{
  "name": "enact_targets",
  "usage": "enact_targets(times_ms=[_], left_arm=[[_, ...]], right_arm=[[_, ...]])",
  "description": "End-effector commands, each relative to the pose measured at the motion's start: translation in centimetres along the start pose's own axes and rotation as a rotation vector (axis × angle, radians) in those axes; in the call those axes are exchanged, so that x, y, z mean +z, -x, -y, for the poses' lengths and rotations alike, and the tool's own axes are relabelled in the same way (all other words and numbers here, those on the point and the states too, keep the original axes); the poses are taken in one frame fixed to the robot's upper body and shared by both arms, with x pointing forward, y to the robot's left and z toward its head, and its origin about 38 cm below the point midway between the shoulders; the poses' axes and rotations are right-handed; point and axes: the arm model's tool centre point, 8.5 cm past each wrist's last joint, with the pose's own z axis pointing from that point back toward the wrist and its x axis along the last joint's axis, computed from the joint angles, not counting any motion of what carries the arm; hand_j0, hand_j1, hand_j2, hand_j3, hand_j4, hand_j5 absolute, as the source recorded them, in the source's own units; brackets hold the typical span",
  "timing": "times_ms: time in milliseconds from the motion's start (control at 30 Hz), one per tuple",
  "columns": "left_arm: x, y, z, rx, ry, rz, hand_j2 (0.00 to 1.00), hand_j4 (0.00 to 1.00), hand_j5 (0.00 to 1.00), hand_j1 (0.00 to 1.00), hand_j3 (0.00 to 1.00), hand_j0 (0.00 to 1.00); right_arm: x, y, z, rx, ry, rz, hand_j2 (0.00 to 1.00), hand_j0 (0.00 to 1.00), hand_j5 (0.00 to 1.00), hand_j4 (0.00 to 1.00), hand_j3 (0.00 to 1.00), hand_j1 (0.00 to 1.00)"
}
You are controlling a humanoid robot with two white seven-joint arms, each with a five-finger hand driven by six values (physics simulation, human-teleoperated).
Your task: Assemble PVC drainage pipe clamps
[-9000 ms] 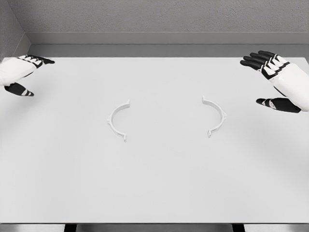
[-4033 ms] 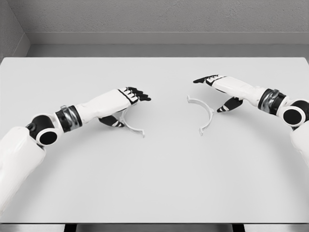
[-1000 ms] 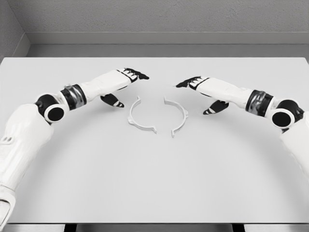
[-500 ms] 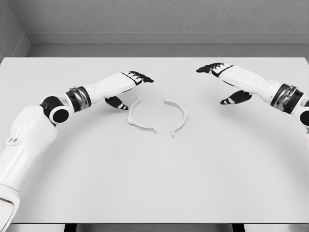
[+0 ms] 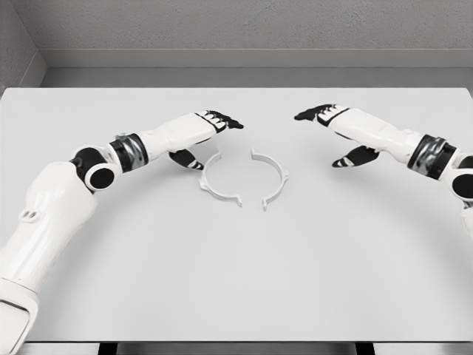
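- Setting: a plain white desk (image 5: 236, 281) before a grey textured wall (image 5: 236, 26); nothing on it but the two clamp pieces.
- Left clamp half (image 5: 219, 182) lies flat near the desk's centre, its open side facing right. Right clamp half (image 5: 272, 177) lies just beside it, open side facing left. The ends are close but not joined (a gap shows at top and bottom).
- Left hand (image 5: 203, 137) sits against the outer curve of the left clamp half, fingers extended and holding nothing; contact at the thumb cannot be confirmed.
- Right hand (image 5: 341, 132) hovers well apart from the right clamp half, fingers stretched flat, empty.
- Risk: in my judgement, further pushing from the left alone may slide the unbraced right clamp half away or rotate it, so the ends miss or override one another.
- Change noted: against half a second ago, the left clamp half has shifted slightly right, narrowing the gap; the right hand has come back a little toward the parts.
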Motion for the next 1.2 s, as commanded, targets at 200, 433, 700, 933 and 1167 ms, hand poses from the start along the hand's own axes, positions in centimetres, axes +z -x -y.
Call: enact_targets(times_ms=[200, 433, 700, 933, 1167], left_arm=[[-0.4, -0.6, 0.3, 0.013, 0.005, 0.014, 1.00, 1.00, 1.00, 1.00, 1.00, 1.00], [-0.9, -1.0, 0.2, 0.009, 0.004, 0.025, 1.00, 1.00, 1.00, 1.00, 1.00, 1.00], [-0.5, -0.4, 0.0, 0.008, 0.004, 0.010, 1.00, 1.00, 1.00, 1.00, 1.00, 1.00], [2.9, 2.6, -0.8, -0.013, 0.010, -0.065, 1.00, 1.00, 1.00, 1.00, 1.00, 1.00], [5.2, 4.1, -1.0, 0.001, 0.006, -0.101, 1.00, 1.00, 1.00, 1.00, 1.00, 1.00]], right_arm=[[-0.7, -0.5, -0.7, -0.008, -0.019, 0.020, 1.00, 1.00, 1.00, 1.00, 1.00, 1.00], [-2.5, -1.2, -1.4, -0.015, -0.046, 0.048, 1.00, 1.00, 1.00, 1.00, 1.00, 1.00], [-4.1, -0.8, -2.2, -0.046, -0.065, 0.043, 1.00, 1.00, 1.00, 1.00, 1.00, 1.00], [-5.2, -0.6, -2.5, -0.058, -0.070, 0.035, 1.00, 1.00, 1.00, 1.00, 1.00, 1.00], [-6.5, -1.0, -3.4, -0.072, -0.088, 0.044, 1.00, 1.00, 1.00, 1.00, 1.00, 1.00]])
